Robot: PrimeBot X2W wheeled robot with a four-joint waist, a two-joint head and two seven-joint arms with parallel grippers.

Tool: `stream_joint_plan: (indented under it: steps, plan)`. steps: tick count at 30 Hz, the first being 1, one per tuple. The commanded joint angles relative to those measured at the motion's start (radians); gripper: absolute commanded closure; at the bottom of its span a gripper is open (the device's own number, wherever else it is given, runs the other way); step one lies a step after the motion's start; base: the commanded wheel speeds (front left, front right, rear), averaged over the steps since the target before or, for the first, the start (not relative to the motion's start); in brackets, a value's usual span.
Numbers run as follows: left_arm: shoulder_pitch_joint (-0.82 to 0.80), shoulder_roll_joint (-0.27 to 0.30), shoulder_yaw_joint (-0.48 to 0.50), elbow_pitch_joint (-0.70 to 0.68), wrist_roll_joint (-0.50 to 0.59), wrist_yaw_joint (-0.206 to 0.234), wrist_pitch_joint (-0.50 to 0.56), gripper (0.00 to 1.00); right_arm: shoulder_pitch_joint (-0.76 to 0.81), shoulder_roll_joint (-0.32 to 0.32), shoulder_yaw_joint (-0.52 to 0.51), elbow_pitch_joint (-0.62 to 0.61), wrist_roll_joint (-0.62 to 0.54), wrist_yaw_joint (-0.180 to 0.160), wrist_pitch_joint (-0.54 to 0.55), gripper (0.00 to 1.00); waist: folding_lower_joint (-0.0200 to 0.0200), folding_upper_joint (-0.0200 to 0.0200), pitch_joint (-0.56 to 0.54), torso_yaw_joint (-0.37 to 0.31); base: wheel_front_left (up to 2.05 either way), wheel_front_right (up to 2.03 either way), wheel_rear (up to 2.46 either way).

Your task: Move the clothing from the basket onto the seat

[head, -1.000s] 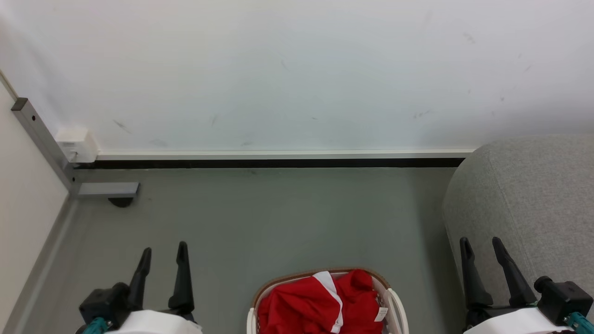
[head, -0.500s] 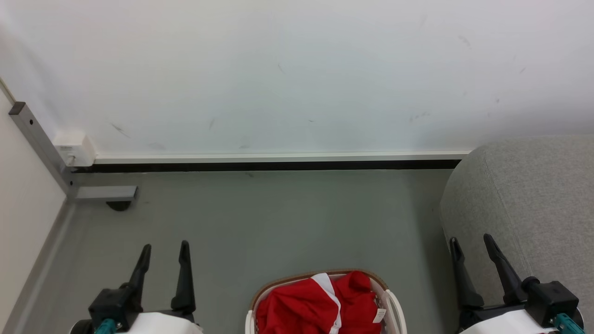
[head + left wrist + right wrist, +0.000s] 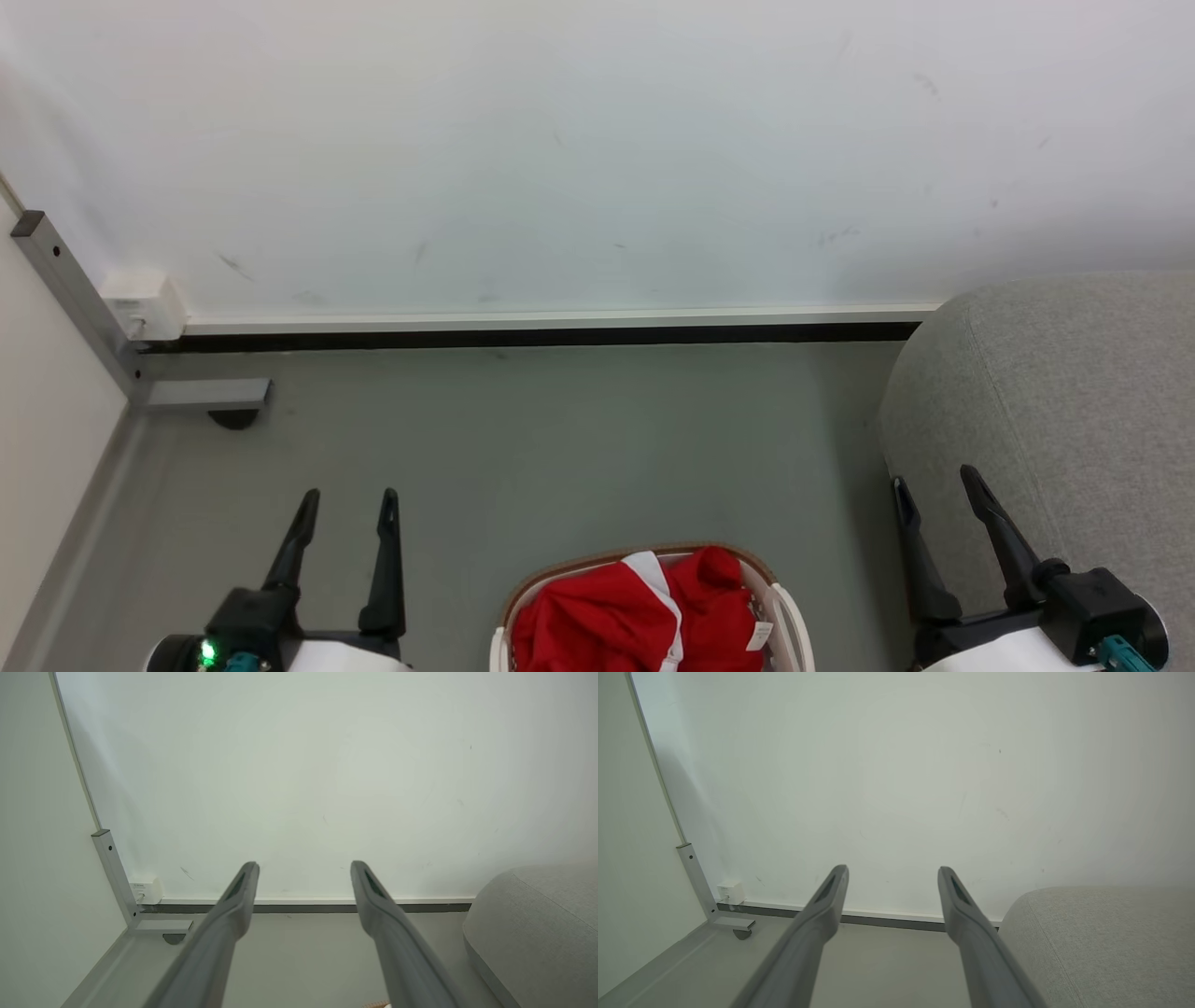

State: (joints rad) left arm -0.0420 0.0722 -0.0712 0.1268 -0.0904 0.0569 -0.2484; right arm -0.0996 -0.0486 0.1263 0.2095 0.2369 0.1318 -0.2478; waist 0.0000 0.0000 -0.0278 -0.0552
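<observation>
Lying bunched in the basket (image 3: pixel 790 607) on the floor (image 3: pixel 560 439), the red clothing (image 3: pixel 635 616) sat between the left pincer (image 3: pixel 350 499) and the right pincer (image 3: pixel 934 481). Both hung spread wide, holding nothing, the right one just beside the grey seat (image 3: pixel 1074 392).

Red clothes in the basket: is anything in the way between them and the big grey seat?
Nothing visible is. The soft red clothing with white trim lies in the rounded cream-white plastic basket, and a strip of grey floor lies between it and the large light-grey fabric seat.
</observation>
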Motion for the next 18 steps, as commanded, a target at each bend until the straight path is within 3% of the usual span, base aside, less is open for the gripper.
stream_joint_plan:
  steps: [1, 7, 18]
  plan:
    - [0.008, -0.001, 0.001, -0.006, 0.025, 0.003, -0.010, 0.00, -0.008, -0.003, 0.003, -0.006, -0.020, -0.002, -0.011, 0.00, 0.0000, 0.0000, 0.000, -0.001, 0.00, 0.00, 0.00]
    - [0.012, -0.005, 0.002, -0.009, 0.067, 0.003, -0.017, 0.00, -0.009, -0.003, 0.011, -0.008, -0.051, -0.002, -0.018, 0.00, 0.0000, 0.0000, 0.000, -0.007, 0.00, 0.00, 0.00]
    - [0.008, -0.012, 0.015, 0.003, 0.047, -0.011, -0.016, 0.00, -0.013, -0.003, 0.011, -0.005, -0.029, -0.002, -0.017, 0.00, 0.0000, 0.0000, 0.008, -0.013, 0.00, 0.00, 0.00]
